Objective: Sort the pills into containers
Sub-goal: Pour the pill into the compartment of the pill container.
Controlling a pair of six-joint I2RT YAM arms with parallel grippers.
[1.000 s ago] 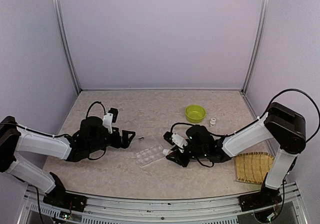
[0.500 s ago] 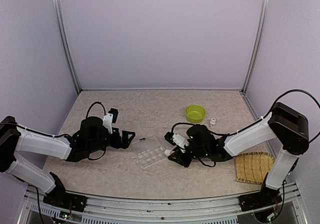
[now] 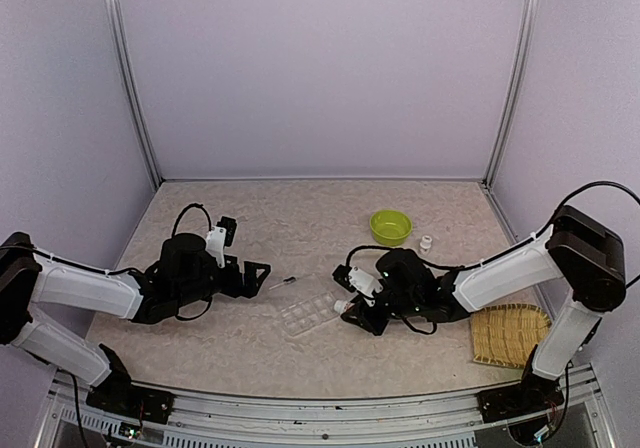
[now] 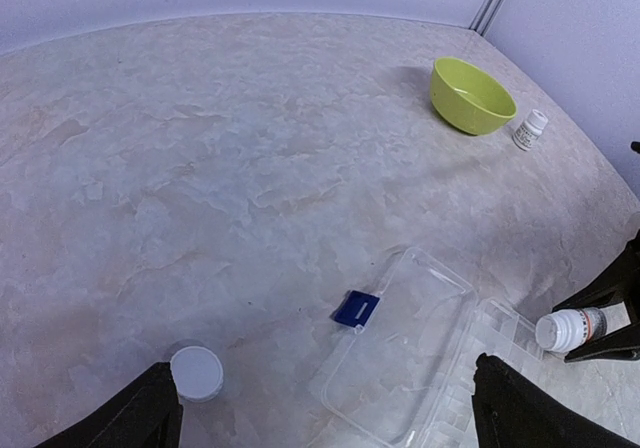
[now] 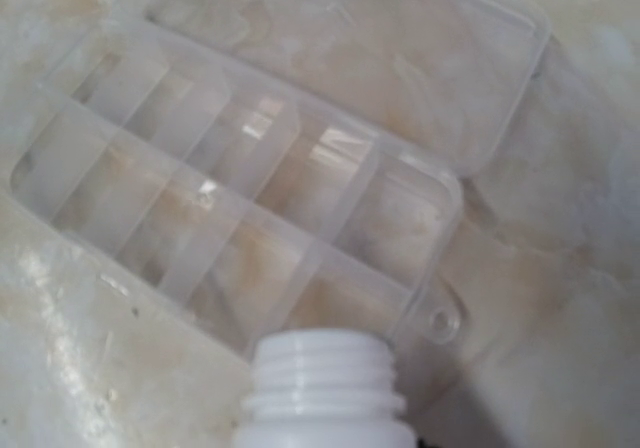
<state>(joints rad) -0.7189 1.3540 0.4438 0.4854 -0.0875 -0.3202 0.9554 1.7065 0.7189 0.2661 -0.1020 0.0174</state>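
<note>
The clear pill box [image 3: 303,312] lies open on the table between the arms. Its row of containers [image 5: 230,208] looks bare, and its lid [image 5: 350,48] is folded back flat. My right gripper [image 3: 352,306] is shut on a small white bottle [image 5: 325,388]. The bottle has no cap, and its threaded mouth tilts over the box's near corner. No pills show in any view, and the bottle's inside is hidden. My left gripper [image 4: 330,418] is open to the left of the box, with nothing between its fingers.
A white bottle cap [image 4: 196,372] lies on the table by my left finger. A blue clasp [image 4: 357,308] sits at the lid's edge. At the back right stand a lime-green bowl [image 3: 390,227] and a second white bottle [image 3: 426,242]. A bamboo mat [image 3: 510,333] lies front right.
My right arm has shifted slightly to the right with the bottle, which stays at the box's right end. The left arm has not moved.
</note>
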